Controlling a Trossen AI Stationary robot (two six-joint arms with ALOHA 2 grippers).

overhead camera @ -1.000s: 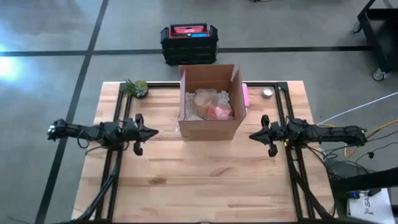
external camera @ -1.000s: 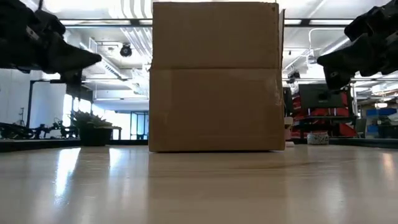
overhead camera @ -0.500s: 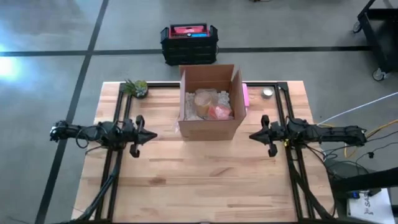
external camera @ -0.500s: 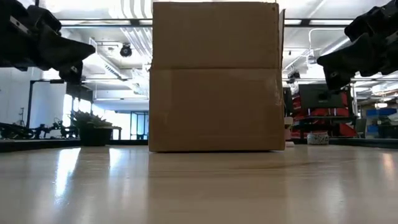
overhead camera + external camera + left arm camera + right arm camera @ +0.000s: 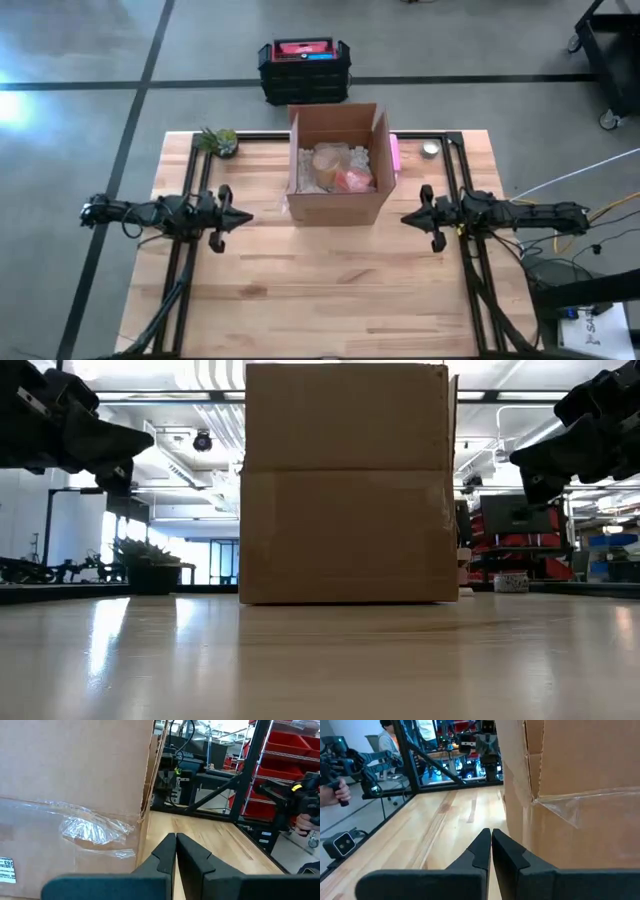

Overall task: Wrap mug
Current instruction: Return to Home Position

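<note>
An open cardboard box (image 5: pixel 338 206) stands at the table's far middle, its base flat on the wood. White filling, a pale wrapped bundle (image 5: pixel 328 160) and an orange-red thing (image 5: pixel 354 180) lie inside; which one is the mug I cannot tell. My left gripper (image 5: pixel 246 215) hovers shut to the left of the box, its tips pointing right, past the box's front. My right gripper (image 5: pixel 405 217) hovers shut to the right of the box and points left, past the box's front. In the wrist views each pair of fingers (image 5: pixel 175 838) (image 5: pixel 491 833) is closed on nothing, beside a taped box wall (image 5: pixel 75 770) (image 5: pixel 580 770).
A small potted plant (image 5: pixel 218 141) stands at the far left. A pink flat thing (image 5: pixel 394 152) and a small round tin (image 5: pixel 430 149) lie right of the box. A black crate (image 5: pixel 304 70) sits on the floor beyond. People stand in the room (image 5: pixel 387 737). Bare wood lies in front of the box.
My left gripper has shifted a little toward the table's near edge and away from the box; in the low view its tip now stands higher. It has stayed shut.
</note>
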